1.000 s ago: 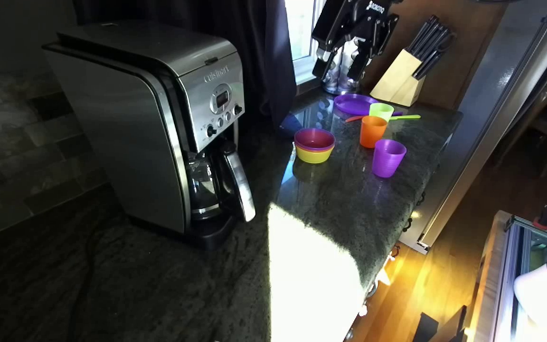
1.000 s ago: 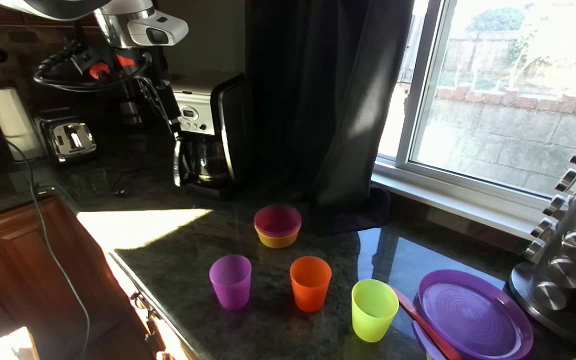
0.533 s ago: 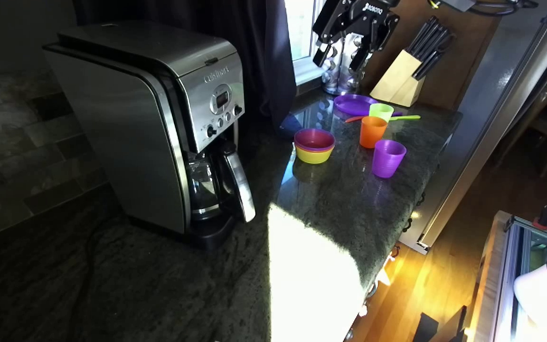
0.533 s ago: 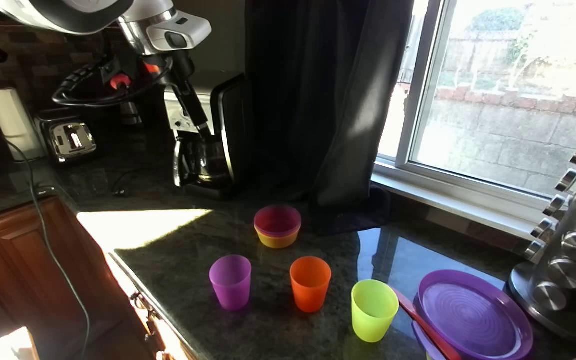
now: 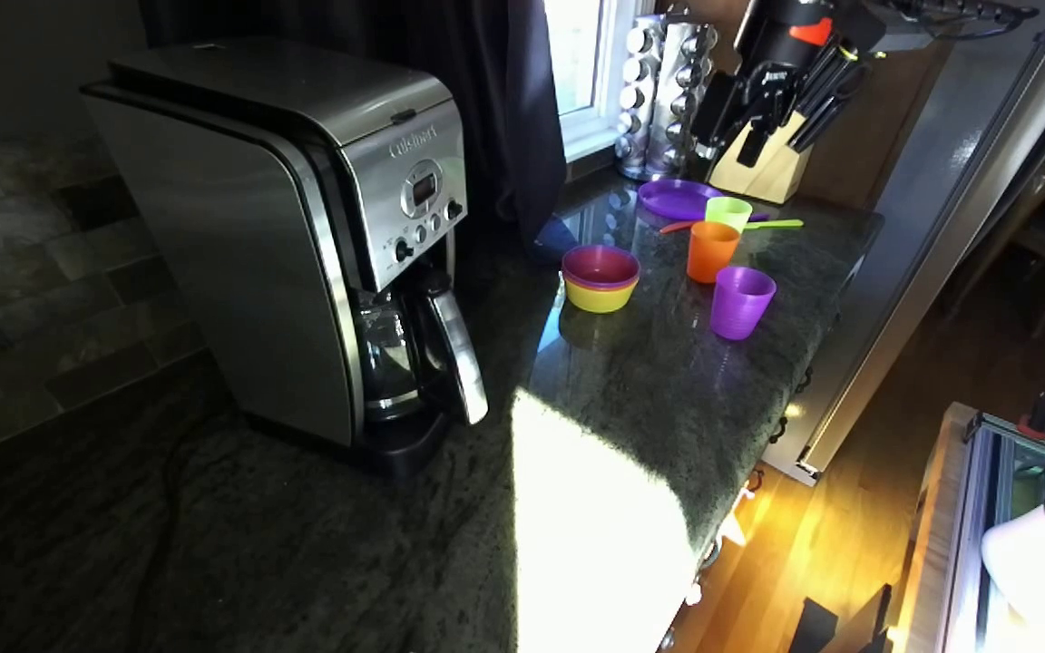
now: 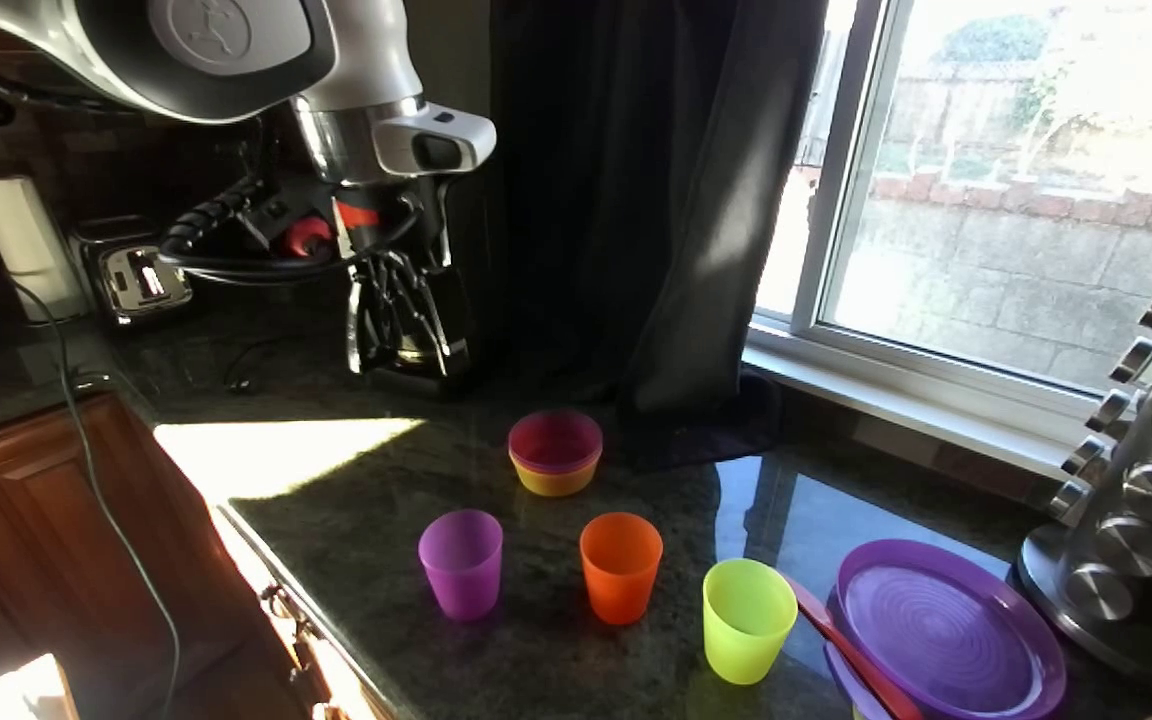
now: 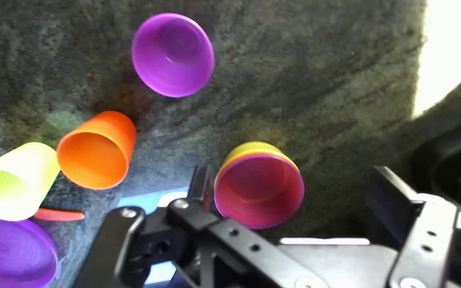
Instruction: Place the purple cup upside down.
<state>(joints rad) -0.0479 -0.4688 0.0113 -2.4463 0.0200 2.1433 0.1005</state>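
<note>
Spread hand (image 7: 294, 180) above, purple cup (image 7: 173, 72) mouth-up below

The hand is parted wide, holding nothing, perhaps poised for a grasp. Below and ahead of it, the purple cup stands apart, which should leave grip room. In the wrist view, bowls (image 7: 259, 186) appear within the hand's spread; both exterior views show them well apart, lower.

Purple cup (image 7: 173, 55) mouth up on dark counter (image 7: 314, 80), orange cup (image 7: 97, 154), stacked bowls (image 7: 259, 188), tool (image 7: 294, 185) spread wide

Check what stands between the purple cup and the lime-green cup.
In an exterior view, the orange cup stands upright between the purple cup and the lime-green cup, with counter showing on either side of it.
</note>
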